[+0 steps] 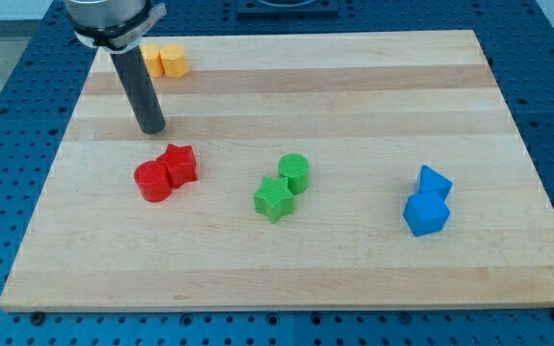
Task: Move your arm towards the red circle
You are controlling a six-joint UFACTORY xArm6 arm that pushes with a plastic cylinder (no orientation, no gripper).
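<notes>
My tip [152, 130] stood toward the view's left on the wooden board [354, 86], just above and slightly left of the red pair, near them but not touching. There was no claw to report: the arm ended in a plain dark rod, so nothing could be wide, narrow or holding anything. Behind the rod, at the view's top, sat two yellow blocks [164, 60], partly hidden by it, their shapes hard to make out.

Below the tip lay the red circle [152, 182], the task's thing, touching the red star [181, 164] on its right. Further right came the green star [273, 199] with the green circle [294, 173] touching it above, and well apart on the view's right the blue cube [425, 214] under a blue triangle [435, 181].

The red circle looked small, light and stiff, likely to slide easily on the smooth wood. With no way to hold it, the tip could only meet its round side, and an off-centre touch would probably make it roll away or nudge the star.
</notes>
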